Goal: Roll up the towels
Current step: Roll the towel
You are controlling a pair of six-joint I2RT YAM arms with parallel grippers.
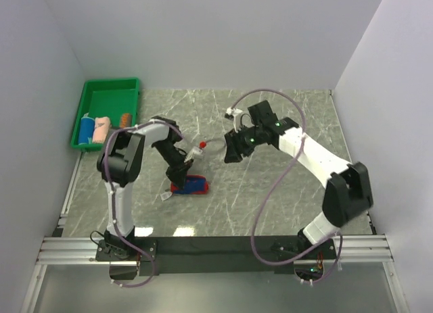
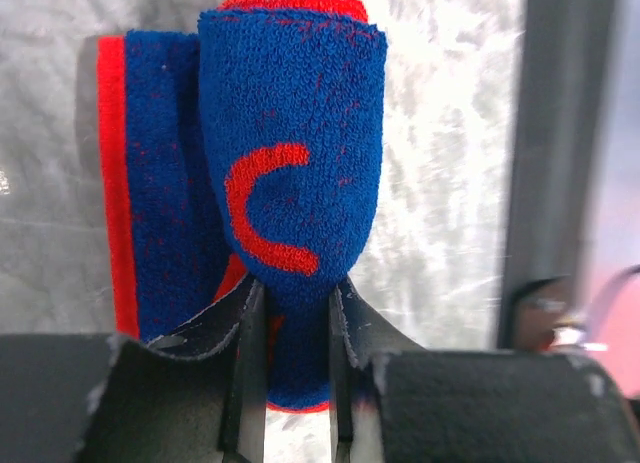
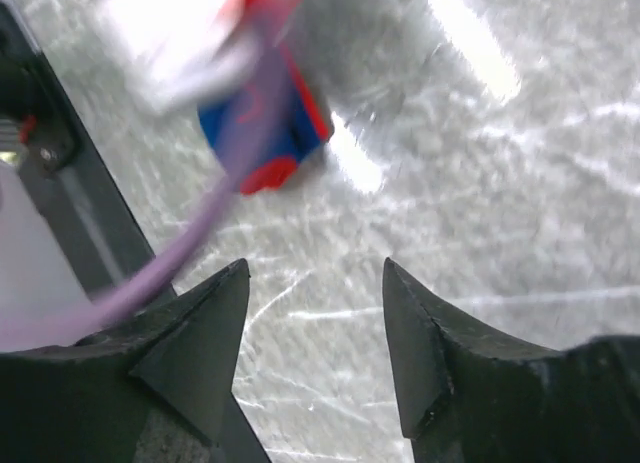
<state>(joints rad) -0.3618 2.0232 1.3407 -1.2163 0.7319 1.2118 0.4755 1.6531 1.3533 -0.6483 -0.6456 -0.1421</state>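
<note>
Pinching down on the near end of the red-and-blue towel (image 2: 290, 133), the left jaws stand nearly closed, their dark fingers (image 2: 245, 343) pressing the terry cloth in from both sides so that it necks between them. The towel is rolled into a fat tube with a red curved mark on its blue face. A flat strip of it, blue with a red border, lies beside the roll on its left in the wrist view. Seen from above, it rests on the grey marbled tabletop (image 1: 270, 117), left of centre, under the bent-over left arm (image 1: 122, 157). The right jaws are parted with nothing between them, fingers (image 3: 200, 333) apart over bare tabletop, raised and near the towel on its far right side. The towel shows blurred at the top of the right wrist view, partly behind a purple cable (image 3: 170, 273). Well apart, at the far left corner, sits the green tray (image 1: 108, 86). Inside it lie a blue towel (image 1: 86, 130) and a pale pink towel (image 1: 101, 129), side by side and apparently rolled. An orange towel (image 1: 126, 118) lies just beside them, too small to tell its shape.
</note>
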